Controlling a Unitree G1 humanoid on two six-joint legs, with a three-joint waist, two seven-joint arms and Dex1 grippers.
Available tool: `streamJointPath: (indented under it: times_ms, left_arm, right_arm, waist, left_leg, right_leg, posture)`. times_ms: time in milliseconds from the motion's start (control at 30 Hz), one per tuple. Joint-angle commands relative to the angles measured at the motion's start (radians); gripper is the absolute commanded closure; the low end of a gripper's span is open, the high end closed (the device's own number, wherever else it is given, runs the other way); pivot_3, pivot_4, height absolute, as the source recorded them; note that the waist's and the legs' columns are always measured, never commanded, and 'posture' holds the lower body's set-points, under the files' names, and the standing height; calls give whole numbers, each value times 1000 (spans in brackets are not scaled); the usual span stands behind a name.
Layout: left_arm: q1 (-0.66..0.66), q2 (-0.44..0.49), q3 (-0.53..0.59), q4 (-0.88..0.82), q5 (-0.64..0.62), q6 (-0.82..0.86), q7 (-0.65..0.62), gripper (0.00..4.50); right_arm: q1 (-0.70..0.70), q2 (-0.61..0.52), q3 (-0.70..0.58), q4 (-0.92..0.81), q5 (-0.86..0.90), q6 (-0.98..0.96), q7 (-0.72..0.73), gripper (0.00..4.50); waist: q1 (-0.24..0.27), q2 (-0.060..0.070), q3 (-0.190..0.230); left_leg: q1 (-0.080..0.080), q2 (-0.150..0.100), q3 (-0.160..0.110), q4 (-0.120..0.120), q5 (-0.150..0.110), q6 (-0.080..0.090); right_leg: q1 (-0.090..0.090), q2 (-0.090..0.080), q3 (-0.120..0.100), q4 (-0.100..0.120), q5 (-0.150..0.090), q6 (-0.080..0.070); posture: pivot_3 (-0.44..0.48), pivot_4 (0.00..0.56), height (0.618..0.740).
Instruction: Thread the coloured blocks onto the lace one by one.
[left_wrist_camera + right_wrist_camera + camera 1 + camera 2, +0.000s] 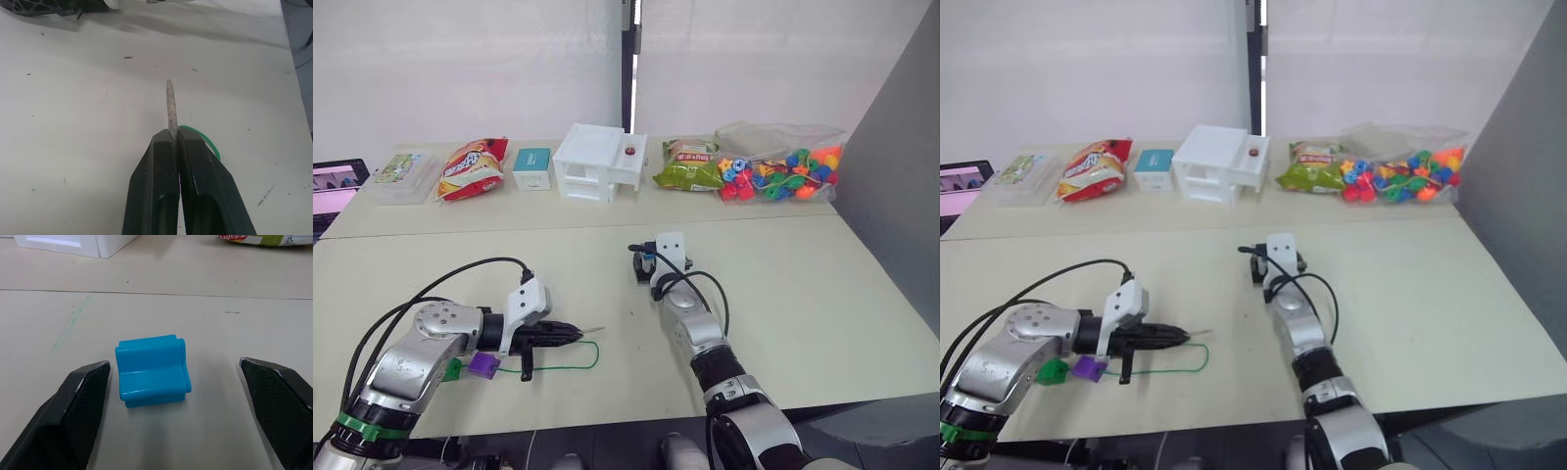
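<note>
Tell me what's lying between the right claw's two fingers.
The blue block sits on the table between the open right claw's fingers, touching neither, as the right wrist view shows.

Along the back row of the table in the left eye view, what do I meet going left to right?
Clear flat packet → red snack bag → small teal box → white drawer unit → green snack bag → bag of multicoloured beads.
</note>
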Motion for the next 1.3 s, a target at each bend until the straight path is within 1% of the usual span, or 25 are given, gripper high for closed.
streamJointPath:
  times_ms: [33,133,200,233,333,367,400,467,533,600,633,700,767,833,900,967,1067,1167,1267,1300]
  left_arm:
    - [10,14,27,-20,-10,-32,-3,4500]
    - [14,13,25,-18,-10,-39,-4,4500]
    - [15,12,21,-17,-11,-43,-4,4500]
    - [15,11,19,-16,-11,-44,-5,4500]
    - [14,8,15,-13,-10,-47,-6,4500]
    - [13,7,13,-12,-10,-47,-6,4500]
    - [14,7,12,-12,-10,-47,-7,4500]
    - [15,7,11,-12,-10,-48,-8,4500]
    - [18,7,10,-11,-10,-50,-11,4500]
    - [22,7,9,-6,-9,-56,-14,4500]
    - [26,8,10,-6,-9,-59,-16,4500]
    - [21,3,3,10,-5,-69,-21,4500]
    - [12,-2,-6,24,-4,-77,-28,4500]
    - [2,-3,-16,31,-4,-77,-35,4500]
    - [-16,-3,-30,28,-11,-65,-43,4500]
    - [-27,0,-38,21,-16,-51,-51,4500]
    - [-48,7,-47,9,-21,-26,-58,4500]
    - [-81,8,-56,-5,-28,10,-57,4500]
    - [-100,7,-58,-15,-33,35,-57,4500]
    - [-101,7,-57,-18,-33,39,-57,4500]
  right_arm:
    - [-43,57,0,10,19,-23,29,35]
    - [-41,59,1,2,27,-28,50,857]
    - [-32,63,5,-11,31,-33,66,1598]
    - [-28,66,4,-16,33,-33,70,1862]
    - [-14,67,8,-42,40,-46,93,2928]
    - [-9,67,10,-52,44,-48,98,3225]
    - [-6,67,12,-59,47,-47,101,3321]
    - [8,66,17,-89,56,-44,111,3320]
    - [43,62,35,-158,65,-29,132,3320]
    - [157,46,82,-360,66,47,147,3320]
    - [198,41,99,-435,65,79,150,3320]
    - [376,-3,173,-712,51,201,160,3320]
    - [527,-50,239,-925,36,300,171,3320]
    - [641,-88,285,-1063,29,355,178,3320]
    - [759,-153,333,-1167,-2,381,189,3320]
    - [836,-175,350,-1220,4,410,188,3320]
    - [895,-182,371,-1252,5,440,184,3320]
    - [914,-187,379,-1234,-16,526,168,3320]
    - [926,-177,370,-1203,-13,641,153,3320]
    - [930,-172,368,-1197,-6,652,154,3320]
  waist:
    - [-1,0,0]
    - [-1,0,0]
    - [-1,0,0]
    - [-1,0,0]
    - [-2,0,0]
    - [-2,0,0]
    - [-2,0,0]
    - [-1,0,0]
    - [-1,0,0]
    - [0,1,0]
    - [1,1,0]
    - [7,1,0]
    - [17,1,0]
    - [26,1,0]
    - [28,1,0]
    - [30,1,0]
    - [26,1,0]
    - [28,1,0]
    - [29,-2,-2]
    - [29,-3,-3]
  left_leg:
    - [0,0,0,0,0,0]
    - [0,0,0,0,0,0]
    - [0,0,0,0,0,0]
    - [0,0,0,0,0,0]
    - [0,0,0,0,0,0]
    - [0,0,0,0,0,0]
    - [0,0,0,0,0,0]
    - [0,0,0,0,0,0]
    - [0,0,0,0,0,0]
    - [-1,0,0,-1,0,0]
    - [-1,0,0,-2,0,0]
    - [-1,0,-1,-4,0,0]
    - [-3,0,-1,-5,0,0]
    - [-4,0,0,-5,0,0]
    - [-3,-1,1,-4,0,0]
    - [-1,0,1,-4,0,0]
    - [1,1,1,-4,1,-1]
    - [1,1,1,-4,3,-5]
    - [1,1,0,-4,3,-5]
    - [1,1,0,-4,3,-5]
  right_leg:
    - [0,0,0,0,0,0]
    - [0,0,0,0,0,0]
    - [0,0,0,0,0,0]
    - [0,0,0,0,0,0]
    - [0,0,0,0,0,0]
    - [0,0,0,0,0,0]
    - [-1,0,0,0,0,0]
    - [-1,0,0,0,0,0]
    - [-1,0,0,0,0,0]
    - [-1,0,0,0,0,0]
    - [-1,0,0,0,0,0]
    - [-2,0,0,0,0,0]
    - [-3,-1,0,-1,0,0]
    - [-3,-1,0,-2,0,0]
    - [-3,-1,0,-3,0,0]
    - [-1,0,0,-3,0,0]
    - [1,1,0,-5,-1,0]
    - [2,1,0,-4,-1,0]
    - [3,1,0,-4,-1,0]
    - [3,1,0,-4,-1,0]
  posture:
    - [0,150,740]
    - [0,150,740]
    - [0,150,740]
    - [0,150,740]
    - [0,150,740]
    - [0,150,740]
    - [0,150,740]
    - [0,150,740]
    - [0,150,740]
    - [0,150,740]
    - [0,150,740]
    - [0,150,740]
    - [0,150,740]
    - [0,150,740]
    - [0,150,740]
    - [0,150,740]
    - [0,150,740]
    - [0,150,740]
    - [0,150,740]
    - [0,150,740]
